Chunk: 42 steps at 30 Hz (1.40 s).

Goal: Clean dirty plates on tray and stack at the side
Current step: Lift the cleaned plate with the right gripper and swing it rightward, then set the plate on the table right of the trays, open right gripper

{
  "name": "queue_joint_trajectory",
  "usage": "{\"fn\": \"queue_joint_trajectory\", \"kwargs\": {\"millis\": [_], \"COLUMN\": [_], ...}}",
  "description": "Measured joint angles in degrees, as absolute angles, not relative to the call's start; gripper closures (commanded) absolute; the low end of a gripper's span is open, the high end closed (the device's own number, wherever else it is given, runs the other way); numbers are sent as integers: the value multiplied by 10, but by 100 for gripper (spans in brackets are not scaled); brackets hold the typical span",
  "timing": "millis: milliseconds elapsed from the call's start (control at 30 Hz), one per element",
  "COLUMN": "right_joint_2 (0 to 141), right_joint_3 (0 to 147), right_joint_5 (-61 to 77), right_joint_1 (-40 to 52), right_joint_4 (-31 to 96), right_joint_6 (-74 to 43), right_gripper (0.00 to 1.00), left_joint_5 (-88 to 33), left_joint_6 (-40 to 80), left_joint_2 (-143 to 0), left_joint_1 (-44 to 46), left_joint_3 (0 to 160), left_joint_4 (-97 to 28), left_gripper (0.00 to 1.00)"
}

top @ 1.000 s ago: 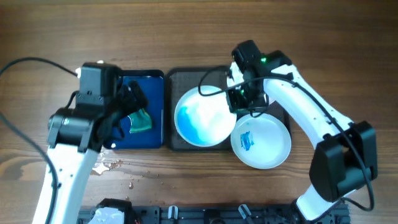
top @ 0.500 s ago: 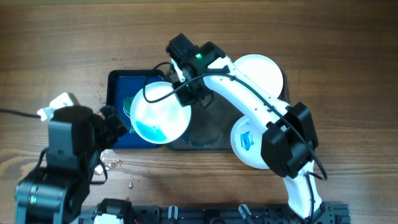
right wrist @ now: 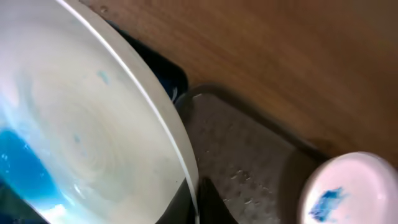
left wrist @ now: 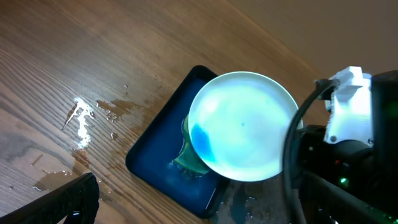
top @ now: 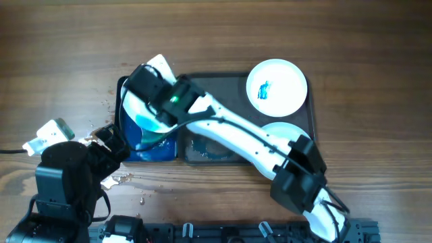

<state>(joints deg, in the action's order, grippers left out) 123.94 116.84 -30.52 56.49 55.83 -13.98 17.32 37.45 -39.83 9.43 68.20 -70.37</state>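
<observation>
Plate (left wrist: 242,124), pinched at its rim by right gripper (right wrist: 196,194), hangs over tub (left wrist: 152,171) with sponge (left wrist: 186,158) directly beneath, nearer left gripper (top: 111,140), whose jaws are wide open.

A brown wood-grain table (top: 61,54) shows in every view, evenly lit, with small wet splashes (left wrist: 81,118) on its surface.

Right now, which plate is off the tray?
The plate in the right pincer, held over the blue tub, blue liquid pooled in it. The smeared plate and the half-hidden plate lie at the right end of the tray.
</observation>
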Motion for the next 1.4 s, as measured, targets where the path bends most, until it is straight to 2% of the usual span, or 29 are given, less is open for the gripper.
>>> {"fn": "queue_joint_trajectory", "kwargs": {"millis": [133,433,767,933,1000,1067,1167,1267,1400], "right_joint_2": [1239,1239,1239,1239,1239,1239,1239,1239,1239], "right_joint_3": [1169,1169,1171,1172,1173,1178,1178,1178,1178], "right_joint_5": [-414,-545,-575,-577,-572,-510,-392,-249,-41], "right_joint_1": [593,598,622,622,622,614,572,474,333], "right_joint_4": [507,424,266,257,300,413,483,527,548], "right_joint_6": [-65,41,315,372,344,217,47,-113,-194], "right_gripper": [96,95,95,96,96,96,96,96,96], "left_joint_5": [173,173,173,173,173,173,173,173,173], "left_joint_6": [383,385,385,385,385,385,385,385,385], "left_joint_2": [-398,-398,-398,-398,-398,-398,-398,-398,-399], "left_joint_1": [94,94,94,94,94,94,94,94,94], "left_joint_3": [682,682,682,682,682,682,682,682,682], "left_joint_4": [-704,-704,-704,-705,-706,-707,-708,-712,-716], "left_gripper": [0,0,0,0,0,0,0,0,0]}}
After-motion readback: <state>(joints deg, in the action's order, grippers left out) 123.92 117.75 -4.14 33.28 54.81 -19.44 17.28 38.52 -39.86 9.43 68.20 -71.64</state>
